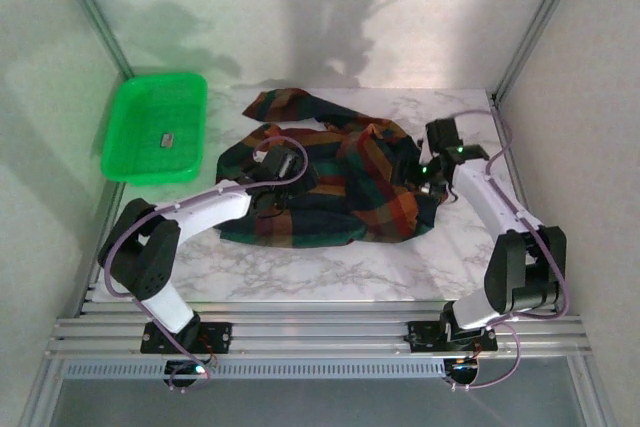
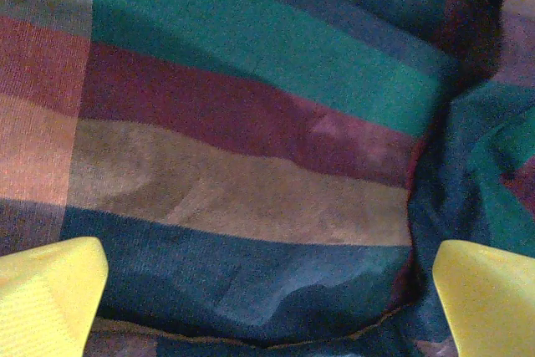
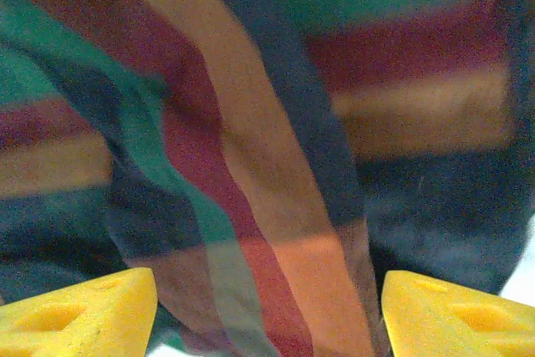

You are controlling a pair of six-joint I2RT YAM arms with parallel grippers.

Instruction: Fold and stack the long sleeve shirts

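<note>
One plaid long sleeve shirt [image 1: 330, 209] lies crumpled in a heap on the marble table [image 1: 320, 272], one sleeve trailing toward the back. My left gripper [image 1: 285, 169] hovers over the heap's left part. In the left wrist view it [image 2: 269, 290] is open, its yellow fingertips [image 2: 50, 290] wide apart above flat striped cloth [image 2: 251, 165]. My right gripper [image 1: 415, 175] is at the heap's right side. In the right wrist view it [image 3: 269, 311] stands open with a loose fold of the shirt [image 3: 251, 173] lying between the yellow fingers [image 3: 451, 315], which do not pinch it.
A bright green plastic tray [image 1: 150, 177] sits at the back left with a small grey item [image 1: 168, 139] inside. Pale enclosure walls close in on the left, back and right. Bare marble runs along the front, before the aluminium rails [image 1: 320, 332].
</note>
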